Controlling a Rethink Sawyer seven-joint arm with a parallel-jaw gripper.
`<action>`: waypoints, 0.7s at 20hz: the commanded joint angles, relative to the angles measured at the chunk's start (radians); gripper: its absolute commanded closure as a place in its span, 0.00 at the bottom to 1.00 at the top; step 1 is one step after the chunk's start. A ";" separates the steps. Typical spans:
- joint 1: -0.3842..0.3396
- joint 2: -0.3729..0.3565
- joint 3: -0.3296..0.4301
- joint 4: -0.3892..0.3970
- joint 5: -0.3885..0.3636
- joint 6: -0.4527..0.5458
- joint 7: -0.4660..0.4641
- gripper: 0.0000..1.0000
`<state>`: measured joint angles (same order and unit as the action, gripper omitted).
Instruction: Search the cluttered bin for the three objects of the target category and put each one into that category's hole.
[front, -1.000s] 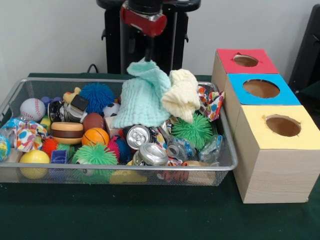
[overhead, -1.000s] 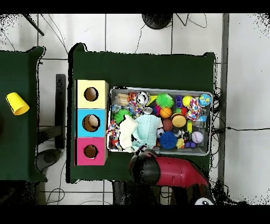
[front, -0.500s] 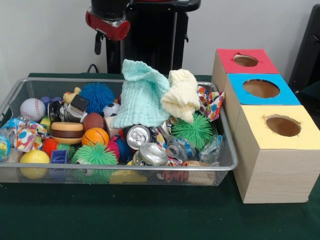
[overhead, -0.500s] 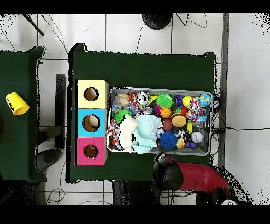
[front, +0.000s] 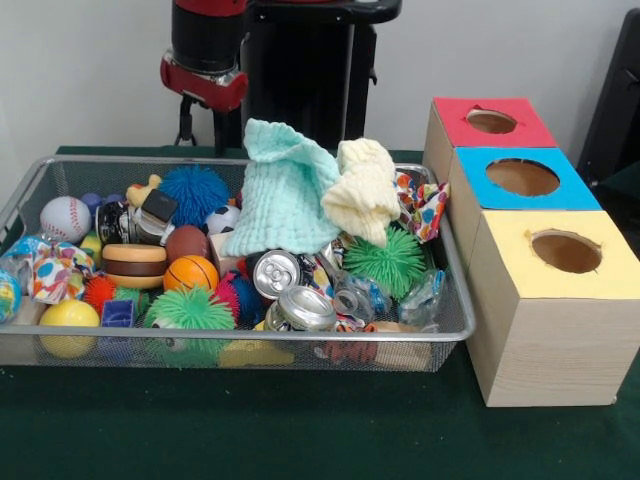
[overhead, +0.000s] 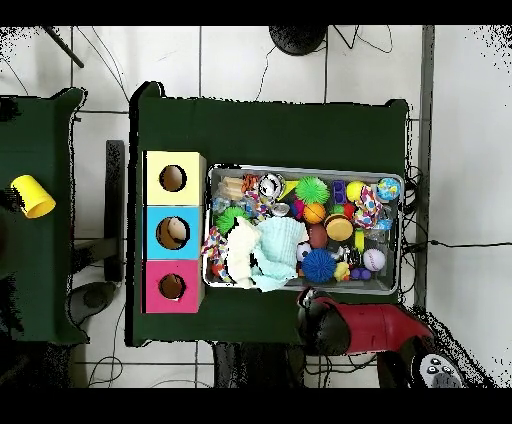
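Note:
A wire bin (front: 20, 200) holds a heap of small things. A mint cloth (front: 285, 190) lies peaked at the back middle, a pale yellow cloth (front: 362, 190) beside it, and a patterned cloth (front: 422, 205) at the right end. Crushed cans (front: 277, 272) lie in front of the cloths. My gripper (front: 199, 124) hangs open behind the bin's far rim, left of the mint cloth and above the blue spiky ball (front: 193, 190), with nothing between its fingers. In the overhead view the arm (overhead: 325, 325) covers the gripper, just outside the bin (overhead: 404, 240).
Three wooden boxes with round holes stand right of the bin: red (front: 480, 145), blue (front: 520, 200), yellow (front: 540, 330). Something beige shows in the blue box's hole (overhead: 176, 232). The bin's left half holds a baseball (front: 65, 217), a basketball (front: 190, 272) and spiky balls. A yellow cup (overhead: 32, 196) lies on a side table.
My gripper has swung away from above the mint cloth, leftward in the front view, and now hangs behind the bin's far rim. The cloth stays in the bin.

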<state>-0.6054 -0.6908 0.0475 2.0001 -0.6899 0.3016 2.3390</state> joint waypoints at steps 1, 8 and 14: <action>-0.035 0.067 0.150 -0.126 -0.081 -0.001 -0.164 0.00; -0.039 0.020 0.176 -0.119 -0.051 0.072 -0.169 0.00; -0.040 -0.009 0.195 -0.132 -0.036 0.123 -0.191 0.00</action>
<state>-0.6367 -0.6848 0.1090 1.9962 -0.7096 0.3150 2.3390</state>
